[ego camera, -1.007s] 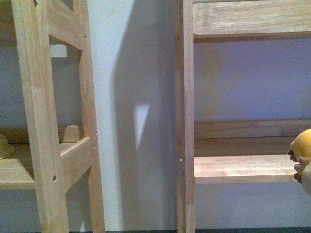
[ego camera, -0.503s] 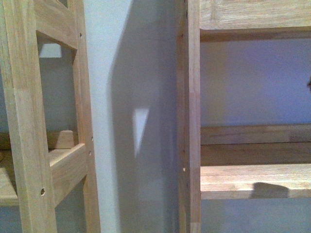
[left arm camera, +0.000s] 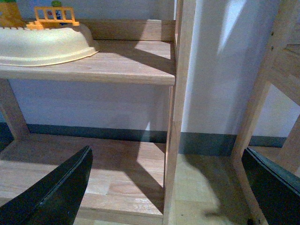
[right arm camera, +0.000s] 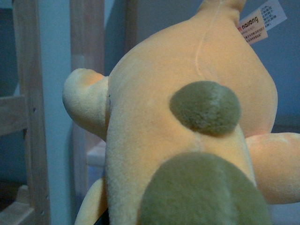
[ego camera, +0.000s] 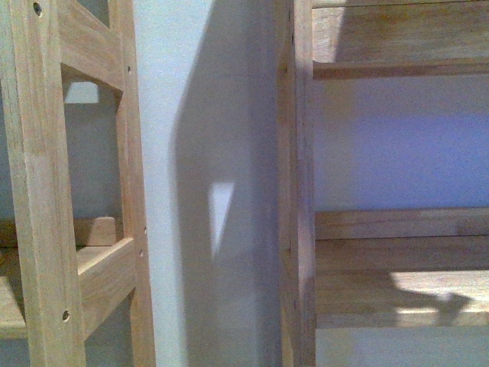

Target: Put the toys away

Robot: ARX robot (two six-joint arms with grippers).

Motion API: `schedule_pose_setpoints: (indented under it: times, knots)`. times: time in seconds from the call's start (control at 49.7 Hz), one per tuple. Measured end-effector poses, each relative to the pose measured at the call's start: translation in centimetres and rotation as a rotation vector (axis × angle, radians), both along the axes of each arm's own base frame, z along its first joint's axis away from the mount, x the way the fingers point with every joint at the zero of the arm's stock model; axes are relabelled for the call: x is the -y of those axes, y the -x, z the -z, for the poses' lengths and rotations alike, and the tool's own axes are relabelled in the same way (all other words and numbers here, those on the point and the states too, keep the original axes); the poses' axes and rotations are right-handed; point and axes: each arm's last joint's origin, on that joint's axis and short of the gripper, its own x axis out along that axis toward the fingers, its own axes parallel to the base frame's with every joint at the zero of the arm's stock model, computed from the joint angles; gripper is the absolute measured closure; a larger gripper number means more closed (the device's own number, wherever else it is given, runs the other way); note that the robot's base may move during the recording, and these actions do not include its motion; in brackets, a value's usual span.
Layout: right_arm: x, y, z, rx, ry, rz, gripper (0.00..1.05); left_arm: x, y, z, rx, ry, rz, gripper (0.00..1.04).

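Observation:
The plush toy fills the right wrist view: an orange-yellow rounded body with olive-green nubs, stubby limbs and a white hang tag. My right gripper is shut on it, with its fingers hidden behind the plush. The toy hangs in front of a wooden shelf frame and a pale wall. In the front view neither the toy nor an arm shows; only a shadow lies on the right shelf board. My left gripper stands open with nothing between its black fingers, low before a shelf post.
Two wooden shelf units flank a strip of white wall. A cream basin with an orange toy fence behind it sits on the shelf board above my left gripper. A lower board lies beneath it.
The plush toy showed at the front view's right edge a second ago and has left that view. The shelves have slid lower in the picture, and a shadow now lies on the right board.

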Motion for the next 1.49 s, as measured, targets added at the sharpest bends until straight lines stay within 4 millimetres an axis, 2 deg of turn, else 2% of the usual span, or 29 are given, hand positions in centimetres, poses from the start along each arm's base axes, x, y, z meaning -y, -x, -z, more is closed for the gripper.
schedule_pose_setpoints:
  times: [0.06,0.201,0.403,0.564,0.745,1.007,1.49]
  knots:
    - [-0.7,-1.3,-2.2,0.005,0.01,-0.015,0.85,0.0,0.0,0.0,0.0,0.0,0.0,0.06]
    - [-1.9,-3.7,-5.5,-0.003,0.01,-0.026,0.85,0.0,0.0,0.0,0.0,0.0,0.0,0.06]
    - [-3.1,-7.8,-9.2,-0.039,-0.013,-0.029,0.85,0.0,0.0,0.0,0.0,0.0,0.0,0.06]
    - [-2.5,-10.6,-11.3,-0.031,-0.056,-0.012,0.85,0.0,0.0,0.0,0.0,0.0,0.0,0.06]
    - [-1.7,-12.6,-11.6,-0.028,-0.094,0.001,0.85,0.0,0.0,0.0,0.0,0.0,0.0,0.06]
    - [-0.5,-17.4,-9.4,-0.108,-0.128,0.034,0.85,0.0,0.0,0.0,0.0,0.0,0.0,0.06]
    - [0.1,-19.5,-8.9,-0.142,-0.221,-0.067,0.85,0.0,0.0,0.0,0.0,0.0,0.0,0.06]
